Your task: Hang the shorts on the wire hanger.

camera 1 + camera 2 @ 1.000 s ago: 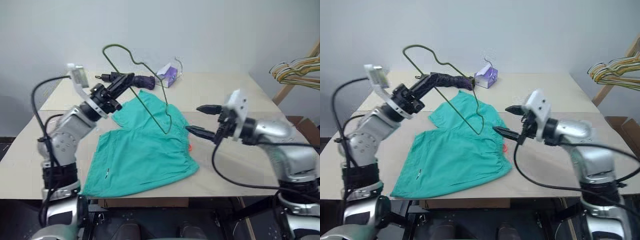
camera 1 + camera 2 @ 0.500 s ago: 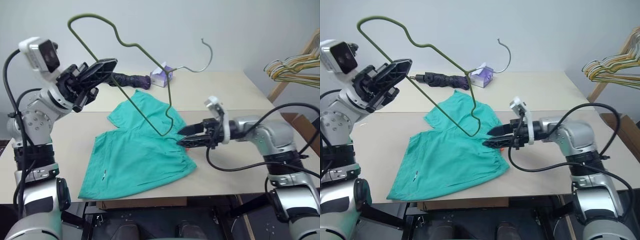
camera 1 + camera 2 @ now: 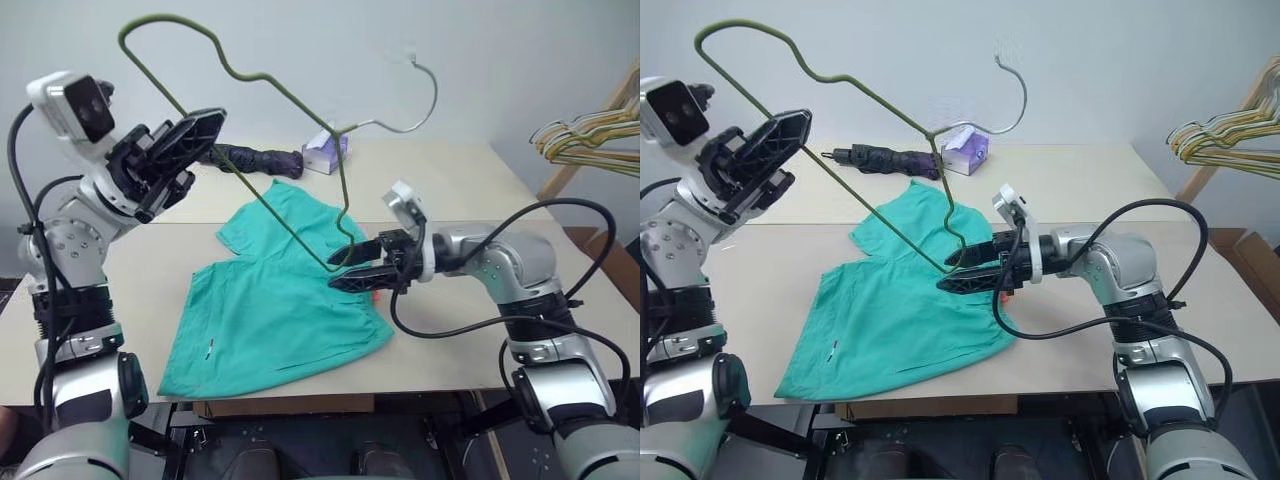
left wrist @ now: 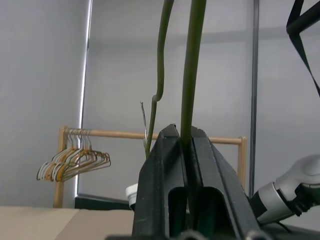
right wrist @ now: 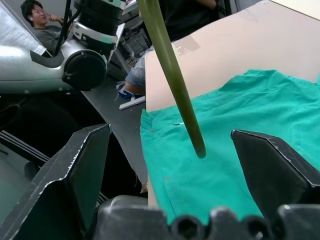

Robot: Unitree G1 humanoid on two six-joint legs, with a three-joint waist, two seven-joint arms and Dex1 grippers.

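In the upper left of the left eye view, the left gripper (image 3: 185,140) is clamped tight on the wire hanger (image 3: 262,196), holding it up in the air above the table (image 3: 470,330) with its low corner dipping toward the middle of the frame. The right gripper (image 3: 352,267) sits at the centre with its fingers spread wide around that low corner, holding nothing. The shorts (image 3: 275,310) lie flat on the table just beneath it, in the lower middle.
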